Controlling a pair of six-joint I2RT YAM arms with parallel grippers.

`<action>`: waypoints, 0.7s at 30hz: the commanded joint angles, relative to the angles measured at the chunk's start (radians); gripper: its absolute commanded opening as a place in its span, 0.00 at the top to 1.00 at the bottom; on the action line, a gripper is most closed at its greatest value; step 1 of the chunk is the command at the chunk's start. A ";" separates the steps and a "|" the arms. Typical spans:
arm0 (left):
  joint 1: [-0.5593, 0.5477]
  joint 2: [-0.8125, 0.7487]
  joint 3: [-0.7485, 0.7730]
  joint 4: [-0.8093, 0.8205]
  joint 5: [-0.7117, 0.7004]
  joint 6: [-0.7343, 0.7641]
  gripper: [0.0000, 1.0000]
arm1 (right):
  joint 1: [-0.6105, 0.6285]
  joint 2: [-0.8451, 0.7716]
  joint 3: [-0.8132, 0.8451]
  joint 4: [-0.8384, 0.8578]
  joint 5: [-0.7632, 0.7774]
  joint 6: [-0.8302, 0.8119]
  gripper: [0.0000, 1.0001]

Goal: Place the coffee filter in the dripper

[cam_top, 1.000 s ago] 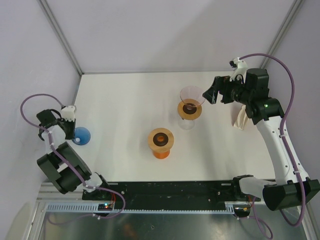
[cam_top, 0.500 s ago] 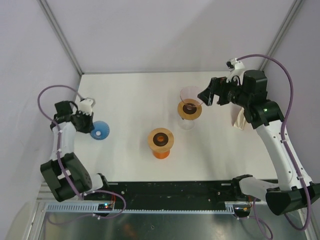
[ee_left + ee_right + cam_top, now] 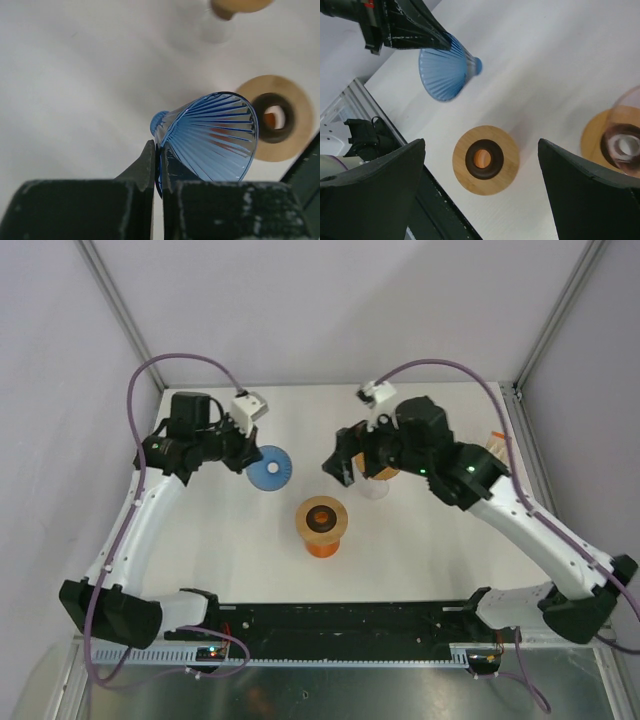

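My left gripper (image 3: 245, 458) is shut on the rim of a blue ribbed dripper (image 3: 268, 467), which it holds tilted above the table, left of centre. In the left wrist view the fingers (image 3: 148, 165) pinch the cone's (image 3: 215, 135) wall. My right gripper (image 3: 345, 460) hangs open and empty over the middle, above the orange stand; its view shows the blue dripper (image 3: 445, 72) to the upper left. The coffee filter is mostly hidden behind my right arm; only a pale scrap (image 3: 494, 447) shows at the table's right edge.
An orange stand with a wooden ring top (image 3: 321, 525) stands at centre front, also seen below my right gripper (image 3: 486, 160). A clear pinkish dripper on a wooden ring (image 3: 620, 145) stands just behind it, partly under my right arm (image 3: 378, 483).
My left arm has swung from the far left towards the middle, carrying the blue dripper. My right arm has swung left from the right side, over the clear dripper.
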 commanded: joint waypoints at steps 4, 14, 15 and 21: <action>-0.213 0.063 0.134 -0.107 0.083 -0.133 1.00 | 0.123 0.190 0.135 -0.101 0.157 0.009 0.04; -0.247 0.092 0.177 -0.111 0.124 -0.190 1.00 | 0.137 0.323 0.158 -0.064 0.149 0.016 0.43; -0.247 0.091 0.181 -0.110 0.124 -0.195 1.00 | 0.135 0.337 0.165 -0.069 0.149 0.016 0.46; -0.247 0.087 0.186 -0.111 0.132 -0.206 1.00 | 0.125 0.373 0.174 -0.074 0.121 0.017 0.72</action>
